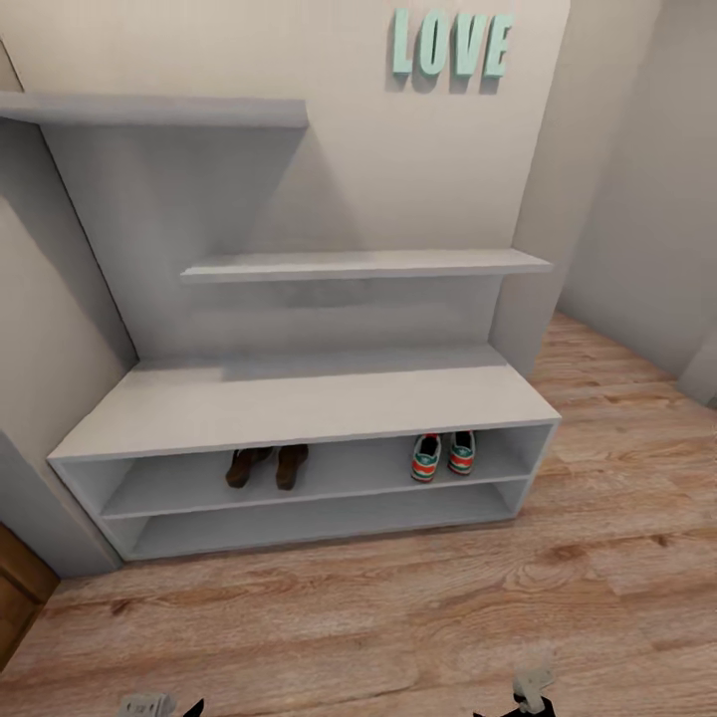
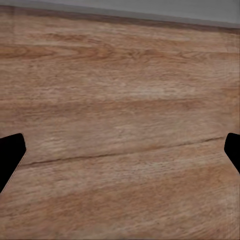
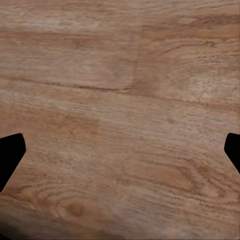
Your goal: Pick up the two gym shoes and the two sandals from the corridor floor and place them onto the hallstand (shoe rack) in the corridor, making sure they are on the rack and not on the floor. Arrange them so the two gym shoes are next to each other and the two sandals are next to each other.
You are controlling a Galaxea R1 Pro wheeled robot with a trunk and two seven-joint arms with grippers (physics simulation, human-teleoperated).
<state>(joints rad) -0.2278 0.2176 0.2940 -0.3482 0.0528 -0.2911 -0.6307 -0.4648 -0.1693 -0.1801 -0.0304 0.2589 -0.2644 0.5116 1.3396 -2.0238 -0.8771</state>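
Note:
The hallstand (image 1: 299,403) stands against the wall, pale grey with two staggered wall shelves above it. In its upper open compartment the two dark brown sandals (image 1: 266,465) sit side by side at the left of centre. The two white gym shoes (image 1: 444,455) with green stripes and red heels sit side by side toward the right, heels facing me. My left gripper (image 2: 120,155) hangs open over bare corridor floor (image 2: 120,100), its fingertips (image 2: 11,155) dark at the frame edges. My right gripper (image 3: 120,155) is likewise open over floor planks, holding nothing.
The lower compartment (image 1: 319,523) of the rack holds nothing. Mint "LOVE" letters (image 1: 451,45) hang on the wall. A brown wooden edge (image 1: 15,588) shows at the far left. Wood floor (image 1: 597,478) stretches to the right past the rack toward a corner wall.

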